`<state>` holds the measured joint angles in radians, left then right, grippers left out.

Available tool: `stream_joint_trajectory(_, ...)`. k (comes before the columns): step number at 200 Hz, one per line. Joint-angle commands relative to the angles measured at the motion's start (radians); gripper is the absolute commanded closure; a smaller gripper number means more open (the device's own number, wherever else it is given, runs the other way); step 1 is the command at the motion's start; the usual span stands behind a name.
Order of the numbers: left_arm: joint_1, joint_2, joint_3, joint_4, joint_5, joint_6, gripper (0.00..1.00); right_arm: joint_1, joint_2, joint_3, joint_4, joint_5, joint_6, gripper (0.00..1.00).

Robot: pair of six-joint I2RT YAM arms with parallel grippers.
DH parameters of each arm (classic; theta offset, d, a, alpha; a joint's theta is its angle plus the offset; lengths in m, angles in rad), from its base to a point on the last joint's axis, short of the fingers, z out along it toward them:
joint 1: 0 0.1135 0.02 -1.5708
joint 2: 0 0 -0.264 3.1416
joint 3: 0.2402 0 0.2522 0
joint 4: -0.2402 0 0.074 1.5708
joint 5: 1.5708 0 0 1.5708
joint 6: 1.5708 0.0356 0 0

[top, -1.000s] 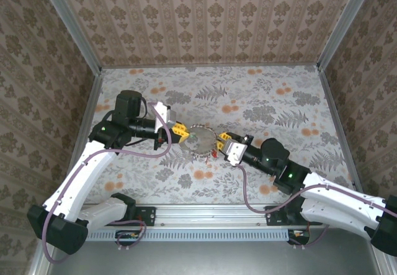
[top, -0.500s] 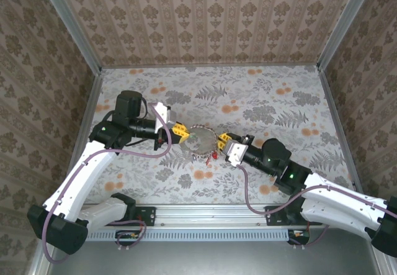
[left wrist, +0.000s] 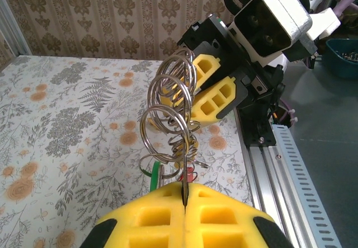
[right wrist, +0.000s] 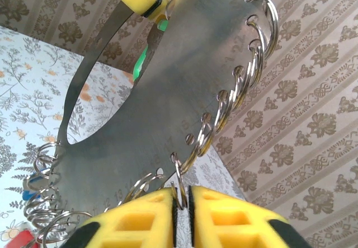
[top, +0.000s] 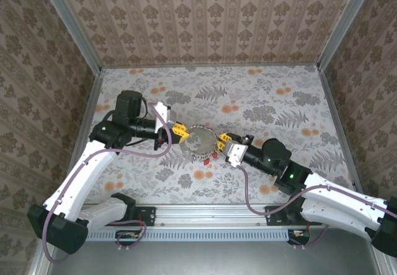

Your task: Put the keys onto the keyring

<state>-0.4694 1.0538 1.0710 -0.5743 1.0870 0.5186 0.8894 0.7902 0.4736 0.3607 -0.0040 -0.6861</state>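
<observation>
At the bottom of the right wrist view, the right gripper (right wrist: 182,199) has its yellow fingers almost together. Only a thin slit is left, and in it sits one small wire ring (right wrist: 179,175) on the rim of the keyring (right wrist: 145,108). So this pincer is still closing around the ring. The keyring here is a flat grey metal disc with a hole, and more wire rings run along its rim toward the upper right of the frame. Behind the disc a green key (right wrist: 146,57) shows near the top middle. A blue key (right wrist: 28,195) and a red key (right wrist: 22,239) hang at the lower left.

At the bottom of the left wrist view, the left gripper (left wrist: 183,197) is fully closed on the thin edge of the same disc. The keyring is therefore held up by the left arm, above the table (top: 267,107), at the centre of the top view.

Compared with one second ago, very little is different. In the top view the right gripper has stayed in the same place, and the red key under the disc sits a bit lower. The left arm looks the same. I judge that the right gripper is just about to close on one ring. Some keys seem to be on already, but the threading is not finished.
</observation>
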Motion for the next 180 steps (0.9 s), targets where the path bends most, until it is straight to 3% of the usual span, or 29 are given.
stream_joint_trajectory(1, 0.006, 0.005, 0.006, 0.029, 0.059, 0.001, 1.0, 0.006, -0.019, -0.007, 0.036, -0.025, -0.017, 0.86)
stream_joint_trajectory(42, 0.007, 0.015, -0.003, 0.02, 0.058, -0.002, 1.0, 0.006, -0.049, -0.026, 0.018, -0.057, -0.059, 1.0)
stream_joint_trajectory(118, 0.081, 0.125, -0.032, 0.031, 0.02, -0.096, 1.0, -0.004, -0.051, 0.063, -0.236, -0.047, -0.109, 1.0)
stream_joint_trajectory(180, 0.091, 0.264, -0.022, 0.056, 0.053, -0.165, 0.99, -0.094, 0.047, 0.113, -0.262, -0.152, -0.13, 1.0)
